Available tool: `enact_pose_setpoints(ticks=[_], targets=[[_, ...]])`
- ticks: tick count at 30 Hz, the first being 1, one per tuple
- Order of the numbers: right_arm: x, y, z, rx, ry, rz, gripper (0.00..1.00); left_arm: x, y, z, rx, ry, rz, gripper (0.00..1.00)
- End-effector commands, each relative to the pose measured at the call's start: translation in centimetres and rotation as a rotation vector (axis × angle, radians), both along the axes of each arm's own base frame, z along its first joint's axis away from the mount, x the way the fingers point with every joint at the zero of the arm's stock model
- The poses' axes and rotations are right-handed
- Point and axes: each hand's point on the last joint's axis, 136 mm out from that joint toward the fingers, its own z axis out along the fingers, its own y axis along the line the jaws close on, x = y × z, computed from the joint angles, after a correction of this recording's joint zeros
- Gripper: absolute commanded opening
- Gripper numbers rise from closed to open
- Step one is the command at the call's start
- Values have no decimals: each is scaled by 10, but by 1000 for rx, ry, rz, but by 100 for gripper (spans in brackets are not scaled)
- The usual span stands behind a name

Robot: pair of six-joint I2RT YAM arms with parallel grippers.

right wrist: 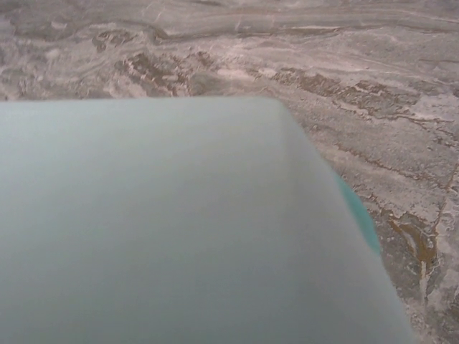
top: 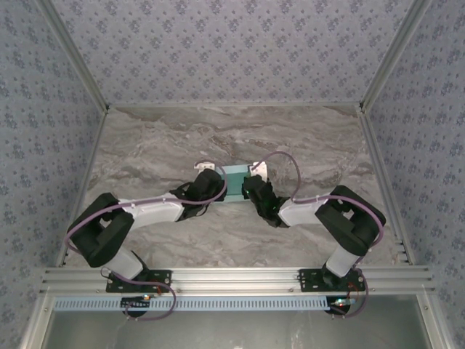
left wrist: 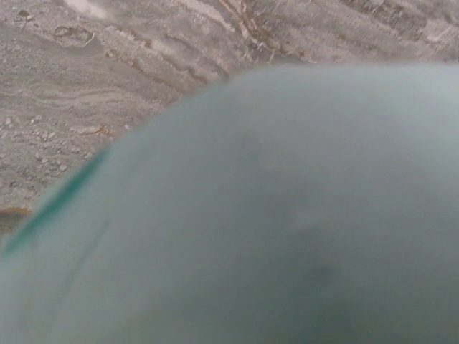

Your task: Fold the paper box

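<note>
Centrally, paper box (top: 234, 177) between left gripper (top: 215, 174) and right gripper (top: 253, 177), both grips indiscernible; bare table (top: 145, 145) all around.

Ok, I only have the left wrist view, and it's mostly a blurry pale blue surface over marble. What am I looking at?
Observer: That's the paper box; from above it sits mid-table between the two arms.
Operator: Where's the other arm?
Observer: The right gripper is at the box's right edge, opposite the left gripper at its left edge. I can't tell whether either one grips it.
Operator: Does the right wrist view help?
Observer: There the card has a straight far edge and one corner, with bare marble table beyond.
</note>
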Motion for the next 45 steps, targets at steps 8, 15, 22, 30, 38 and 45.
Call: enact_pose_setpoints(ticks=[8,15,22,30,38,45], targets=[[-22,-5,-2,19,53,167,40,-10,17,1,68,-30,-36,55],[-41,-8,-3,62,88,273,52,-32,17,31,-72,-72,-99,65],[-61,-15,27,93,11,364,55,-48,61,88,-98,-133,-4,78],[-61,-51,108,181,-144,337,69,-15,84,166,-203,-176,84,86],[-14,-44,132,274,77,397,74,51,58,153,-103,-103,-3,86],[30,-19,91,202,244,483,74,78,31,93,-29,-10,-124,81]])
